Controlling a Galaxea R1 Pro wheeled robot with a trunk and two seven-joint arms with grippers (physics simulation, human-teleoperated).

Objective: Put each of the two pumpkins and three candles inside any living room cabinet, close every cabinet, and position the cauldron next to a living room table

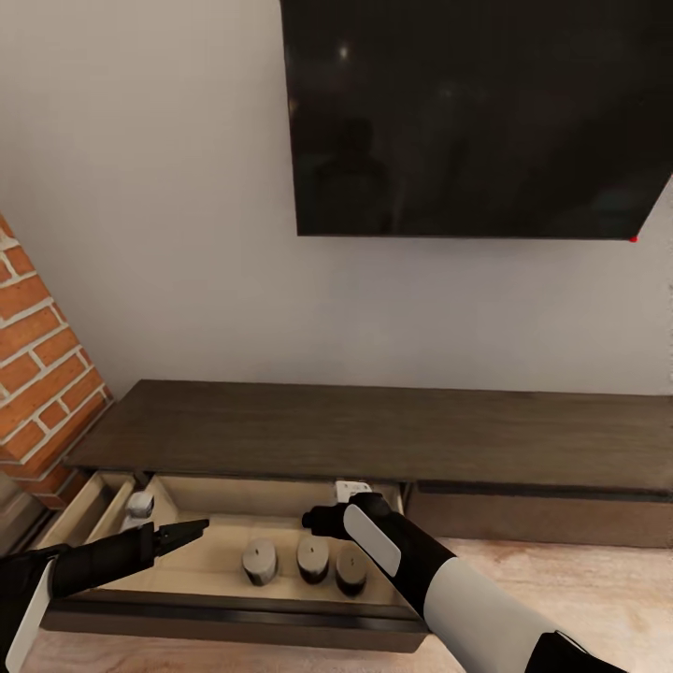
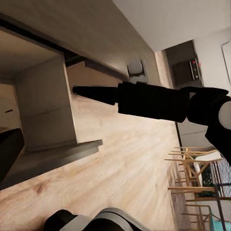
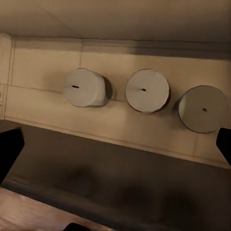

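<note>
The dark brown cabinet (image 1: 374, 430) has its left drawer (image 1: 224, 608) pulled out, showing a pale beige lining. Three cream candles (image 1: 260, 561) (image 1: 313, 558) (image 1: 352, 568) stand in a row inside it. The right wrist view looks down on them as candles (image 3: 85, 87) (image 3: 147, 90) (image 3: 203, 109). My right gripper (image 1: 320, 520) hovers open just above the row, holding nothing. My left gripper (image 1: 192, 535) is open over the drawer's left part, pointing right and apart from the candles. The pumpkins, cauldron and table are out of view.
A brick fireplace (image 1: 37, 374) stands at the console's left end. A large dark TV (image 1: 477, 112) hangs on the wall above. A small white-grey object (image 1: 140, 505) lies in a side compartment. The console's right drawer (image 1: 542, 519) is closed. Wood floor (image 1: 598, 579) lies in front.
</note>
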